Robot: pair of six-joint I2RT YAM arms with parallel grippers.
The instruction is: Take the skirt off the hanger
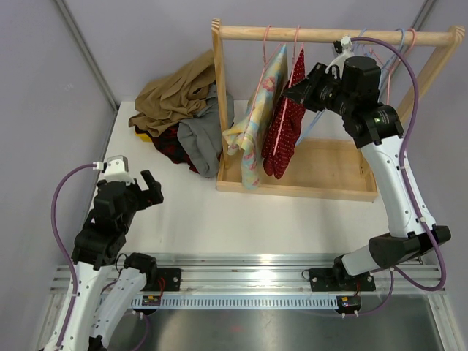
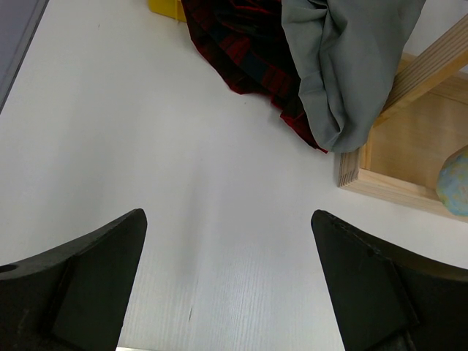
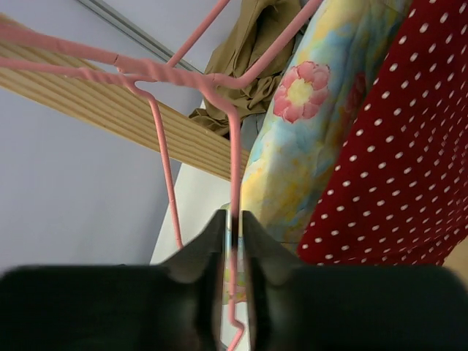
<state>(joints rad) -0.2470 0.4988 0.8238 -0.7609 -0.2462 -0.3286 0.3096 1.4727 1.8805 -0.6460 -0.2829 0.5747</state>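
Nearest, the left gripper (image 2: 227,213) hangs spread wide over the table (image 2: 110,110), holding nothing. Farther back, the right gripper (image 3: 234,227) pinches the thin wire of a pink hanger (image 3: 233,146) beside the red polka-dot skirt (image 1: 281,135), which hangs from the wooden rail (image 1: 322,34). The skirt looks light, limp and likely to bunch, so its waistband near the hanger seems the best place to grasp.

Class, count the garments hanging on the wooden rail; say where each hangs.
2. The floral skirt hangs left of the red dotted skirt, both toward the left end of the rail; the right arm may hide another.
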